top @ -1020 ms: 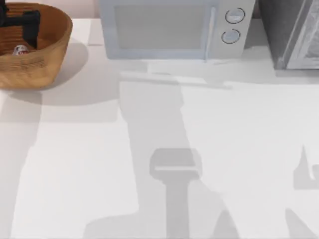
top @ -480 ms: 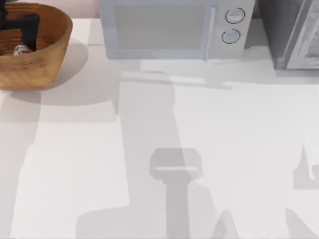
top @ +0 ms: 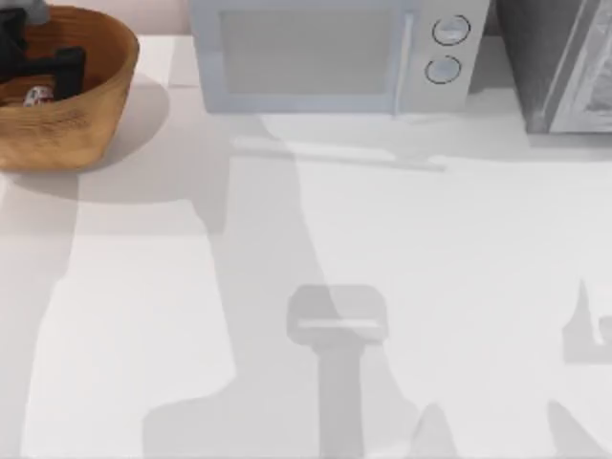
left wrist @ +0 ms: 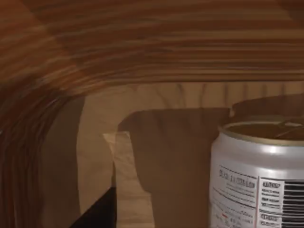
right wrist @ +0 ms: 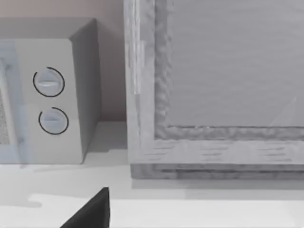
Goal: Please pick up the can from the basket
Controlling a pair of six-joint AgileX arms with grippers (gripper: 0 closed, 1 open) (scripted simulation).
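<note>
Left claw [top: 43, 81] down inside basket [top: 100, 105], beside upright can [top: 38, 96], lining up grab; finger spread unclear. Right arm parked.

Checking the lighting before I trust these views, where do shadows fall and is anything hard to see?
Top view: broad grey shadows cross the table, and the basket casts one to its right. Left wrist view: a dark shadow lies on the basket floor beside the can, which stays readable.

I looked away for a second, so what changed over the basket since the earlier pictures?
The left end effector shifted a little toward the top view's right inside the basket, staying low beside the can. Whether it grips the can, I can't tell. The can, basket and microwave stayed put.
</note>
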